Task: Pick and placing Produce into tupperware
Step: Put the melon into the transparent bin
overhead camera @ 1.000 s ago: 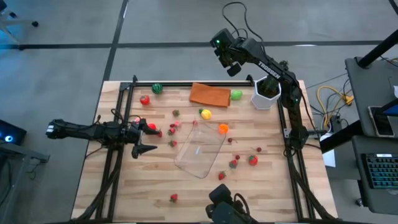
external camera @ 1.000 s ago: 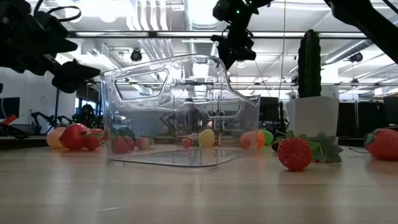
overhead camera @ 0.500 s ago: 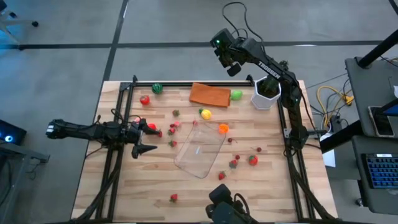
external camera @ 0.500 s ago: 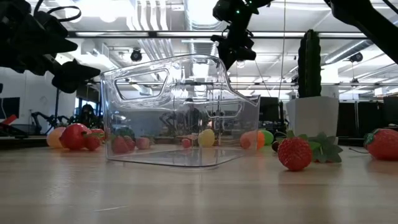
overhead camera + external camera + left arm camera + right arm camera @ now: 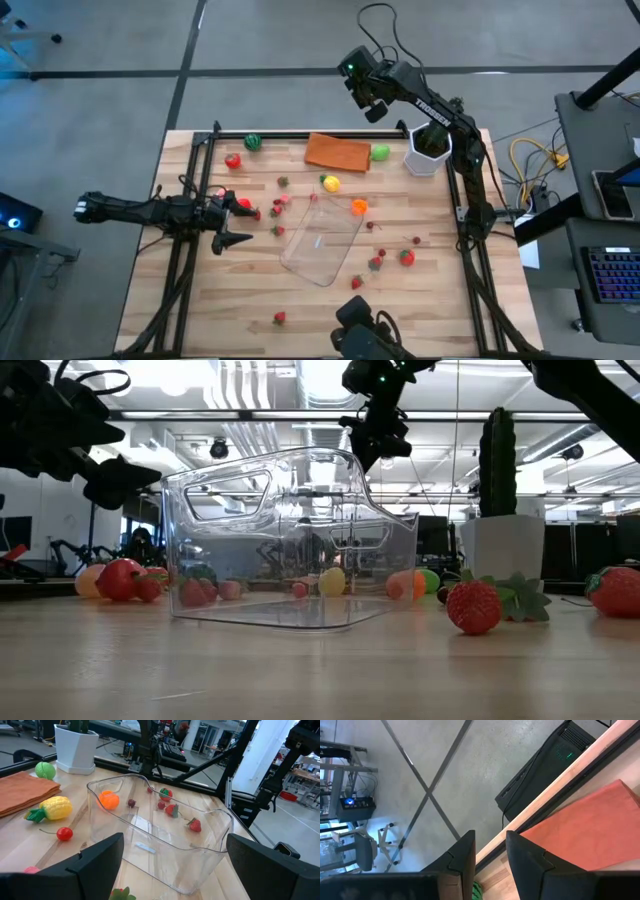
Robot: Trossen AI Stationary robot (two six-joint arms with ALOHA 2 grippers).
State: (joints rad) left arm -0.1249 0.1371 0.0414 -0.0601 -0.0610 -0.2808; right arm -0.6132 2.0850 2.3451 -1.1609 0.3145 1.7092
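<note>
Left gripper (image 5: 232, 226) hovered with fingers apart beside the empty tupperware (image 5: 322, 240), nothing held; next, picking nearby produce (image 5: 243, 204); right gripper (image 5: 372, 98) waited closed.

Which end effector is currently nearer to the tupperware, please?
Left. The left end effector hovers just beside the tupperware, fingers open toward it. The right end effector is raised beyond the table's far edge, above the orange cloth.

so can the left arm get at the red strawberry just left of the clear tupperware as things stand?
Probably yes. The left gripper hangs open over the table's left side, close to the small red strawberry beside the clear rectangular plastic tupperware. Bare wood lies between them; the container wall sits close, so little room on that side.
</note>
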